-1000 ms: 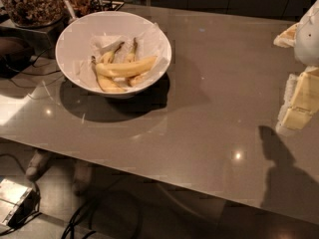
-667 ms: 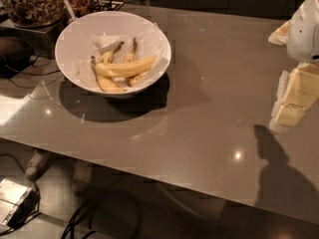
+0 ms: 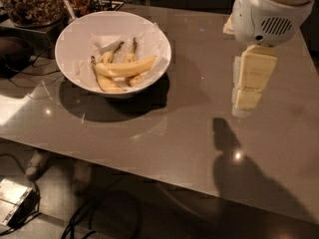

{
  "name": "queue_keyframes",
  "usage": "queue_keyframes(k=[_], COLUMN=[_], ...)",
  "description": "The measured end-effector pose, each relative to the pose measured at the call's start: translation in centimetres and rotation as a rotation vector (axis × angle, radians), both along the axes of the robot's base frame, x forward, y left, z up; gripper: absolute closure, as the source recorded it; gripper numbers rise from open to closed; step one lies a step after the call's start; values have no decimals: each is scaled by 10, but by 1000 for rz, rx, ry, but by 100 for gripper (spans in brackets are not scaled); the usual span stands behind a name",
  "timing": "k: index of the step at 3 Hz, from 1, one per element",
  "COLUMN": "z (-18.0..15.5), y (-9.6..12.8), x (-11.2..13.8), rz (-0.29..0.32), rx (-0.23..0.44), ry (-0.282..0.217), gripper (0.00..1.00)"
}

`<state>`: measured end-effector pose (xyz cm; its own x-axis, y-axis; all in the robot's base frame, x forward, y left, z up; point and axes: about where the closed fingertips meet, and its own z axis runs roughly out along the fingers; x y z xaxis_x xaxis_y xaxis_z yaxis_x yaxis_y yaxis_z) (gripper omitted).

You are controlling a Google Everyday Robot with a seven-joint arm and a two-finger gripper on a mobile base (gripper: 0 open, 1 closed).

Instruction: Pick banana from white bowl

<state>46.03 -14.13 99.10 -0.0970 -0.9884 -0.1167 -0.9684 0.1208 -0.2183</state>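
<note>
The white bowl (image 3: 149, 39) stands on the grey table at the upper left, lined with crumpled white paper. Several yellow bananas lie in it. The banana (image 3: 127, 66), the longest one, lies across the top of the others, stem end to the left. My gripper (image 3: 246, 101) hangs from the white arm over the table at the right, well to the right of the bowl and above the surface. Nothing shows in it.
A dark glass jar of nuts (image 3: 31, 3) stands behind the bowl at the top left, with other jars beside it. The table's (image 3: 164, 133) front edge runs across the lower part of the view. Cables and a small box (image 3: 12, 203) lie on the floor below.
The arm and gripper have moved left, further into view and toward the table's middle. The bowl and bananas have not moved.
</note>
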Motion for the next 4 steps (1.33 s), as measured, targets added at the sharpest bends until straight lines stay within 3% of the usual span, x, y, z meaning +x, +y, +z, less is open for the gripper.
queue_keyframes(k=[1, 2, 3, 4], z=[6, 10, 16, 20], y=[31, 35, 69, 108], x=[5, 9, 31, 58], rz=[85, 86, 127, 158], rx=[-23, -9, 51, 69], ry=[-23, -51, -59, -37], gripper=[0, 0, 0, 0])
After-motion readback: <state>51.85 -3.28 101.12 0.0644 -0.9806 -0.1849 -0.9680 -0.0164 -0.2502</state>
